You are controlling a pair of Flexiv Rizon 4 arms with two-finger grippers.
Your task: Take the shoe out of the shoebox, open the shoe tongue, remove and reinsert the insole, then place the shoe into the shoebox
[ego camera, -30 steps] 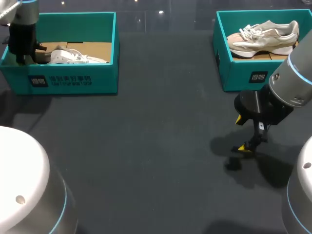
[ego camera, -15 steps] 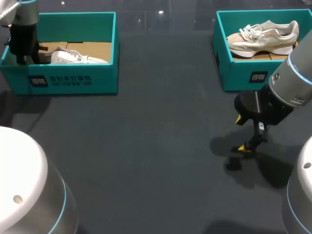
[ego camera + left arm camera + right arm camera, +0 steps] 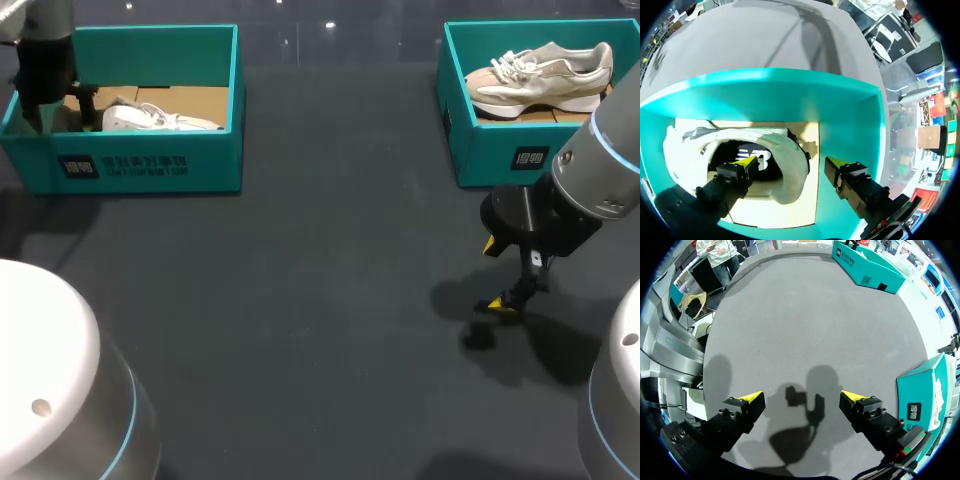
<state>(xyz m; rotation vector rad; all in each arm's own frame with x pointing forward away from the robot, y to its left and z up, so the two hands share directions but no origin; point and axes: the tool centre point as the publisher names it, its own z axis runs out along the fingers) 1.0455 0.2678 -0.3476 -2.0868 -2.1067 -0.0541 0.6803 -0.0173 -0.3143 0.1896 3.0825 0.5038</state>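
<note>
Inside the left shoebox point(image 3: 150, 165) the open left tool point(image 3: 790, 164) straddles the heel of the white shoe point(image 3: 690, 150); the right tool point(image 3: 802, 399), also open, hangs well apart from that box.

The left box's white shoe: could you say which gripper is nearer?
Left. The left gripper straddles the heel of the white shoe in its box; the right gripper hangs over the table.
</note>
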